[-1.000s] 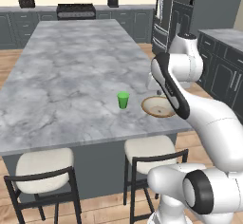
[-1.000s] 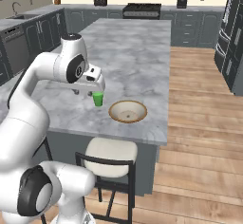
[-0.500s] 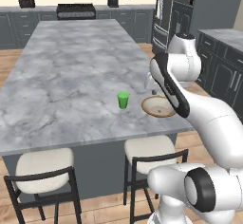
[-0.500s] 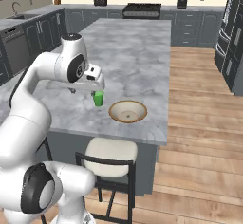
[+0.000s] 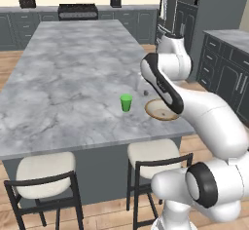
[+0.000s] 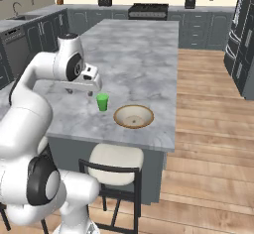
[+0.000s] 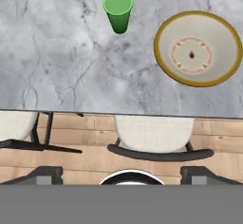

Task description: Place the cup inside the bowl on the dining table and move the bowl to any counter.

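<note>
The small green cup [image 5: 126, 102] [image 6: 102, 101] stands upright on the grey marble dining table [image 5: 63, 78] [image 6: 134, 49], near its front edge. Just to its right sits the wide tan-rimmed bowl [image 6: 133, 116] [image 5: 160, 111], empty, partly hidden by my arm in the left base view. My gripper [image 6: 81, 92] hangs above the table just left of the cup, apart from it. In the hand view its fingertips [image 7: 45, 173] stand wide apart, open and holding nothing, with the cup [image 7: 118, 9] and the bowl [image 7: 198, 47] far ahead. A grey counter [image 5: 228, 39] runs at the right.
Cream-seated stools [image 5: 41, 173] [image 6: 116, 158] [image 7: 154, 137] are tucked under the table's front edge. A stove [image 6: 148, 10] and small appliances line the back counter. Wooden floor [image 6: 213, 104] lies to the right of the table.
The gripper's jaws have spread from partly closed to wide open. The cup and the bowl stand where they were.
</note>
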### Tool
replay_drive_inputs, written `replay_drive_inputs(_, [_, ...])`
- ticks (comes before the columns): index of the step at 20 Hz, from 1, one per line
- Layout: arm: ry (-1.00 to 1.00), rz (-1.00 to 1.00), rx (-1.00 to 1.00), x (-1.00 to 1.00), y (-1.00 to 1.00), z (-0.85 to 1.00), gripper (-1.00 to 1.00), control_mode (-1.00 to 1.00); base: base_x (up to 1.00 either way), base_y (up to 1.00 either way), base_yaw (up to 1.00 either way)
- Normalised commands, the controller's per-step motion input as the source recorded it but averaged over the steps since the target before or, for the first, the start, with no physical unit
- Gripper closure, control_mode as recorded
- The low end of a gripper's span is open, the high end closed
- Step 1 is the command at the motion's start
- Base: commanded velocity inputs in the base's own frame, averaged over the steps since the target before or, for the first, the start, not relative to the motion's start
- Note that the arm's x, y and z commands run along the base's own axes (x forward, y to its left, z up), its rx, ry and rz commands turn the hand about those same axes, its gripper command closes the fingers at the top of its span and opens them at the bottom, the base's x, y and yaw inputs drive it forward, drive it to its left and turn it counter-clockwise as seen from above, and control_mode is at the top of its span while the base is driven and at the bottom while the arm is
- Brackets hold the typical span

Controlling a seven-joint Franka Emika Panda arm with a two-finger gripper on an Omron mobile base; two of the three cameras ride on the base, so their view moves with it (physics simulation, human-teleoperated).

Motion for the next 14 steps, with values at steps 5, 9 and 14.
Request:
replay_drive_inputs(5, [0.01, 0.00, 0.00, 0.34, 0.22, 0.00, -1.00, -1.00, 0.00, 0.00, 0.00])
replay_drive_inputs(9, [0.00, 0.00, 0.00, 0.40, 0.21, 0.00, -1.00, -1.00, 0.00, 0.00, 0.00])
replay_drive_inputs(14, [0.00, 0.00, 0.00, 0.36, 0.27, 0.00, -1.00, -1.00, 0.00, 0.00, 0.00])
